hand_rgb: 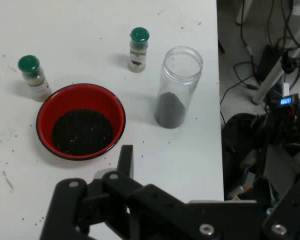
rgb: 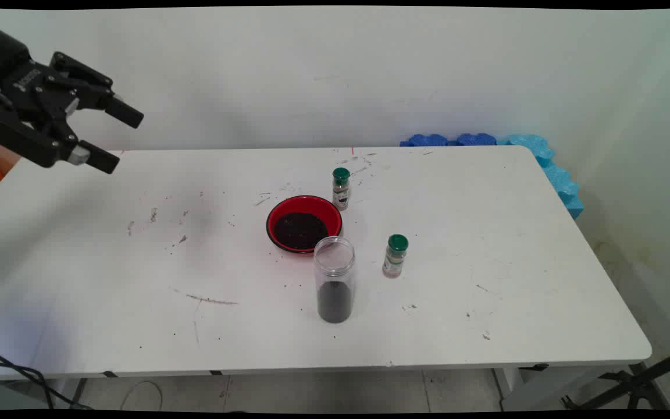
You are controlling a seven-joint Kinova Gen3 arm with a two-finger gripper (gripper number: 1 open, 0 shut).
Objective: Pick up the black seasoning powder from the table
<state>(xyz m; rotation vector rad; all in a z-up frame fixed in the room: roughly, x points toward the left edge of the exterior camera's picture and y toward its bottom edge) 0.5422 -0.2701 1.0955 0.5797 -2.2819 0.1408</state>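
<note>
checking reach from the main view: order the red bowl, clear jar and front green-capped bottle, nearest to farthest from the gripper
From the gripper, upper left:
1. red bowl, table centre.
2. clear jar, just in front of the bowl.
3. front green-capped bottle, right of the jar.

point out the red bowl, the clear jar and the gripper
red bowl (rgb: 277,212): main view, on its red inner wall at the left.
clear jar (rgb: 334,270): main view, on the clear wall above the dark fill.
gripper (rgb: 121,139): main view, midway between its open fingertips.

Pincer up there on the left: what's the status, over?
Pincer open, holding nothing, high over the table's left end. Nearest: red bowl of dark grains; clear jar and two green-capped shakers beside it. All untouched.
</note>
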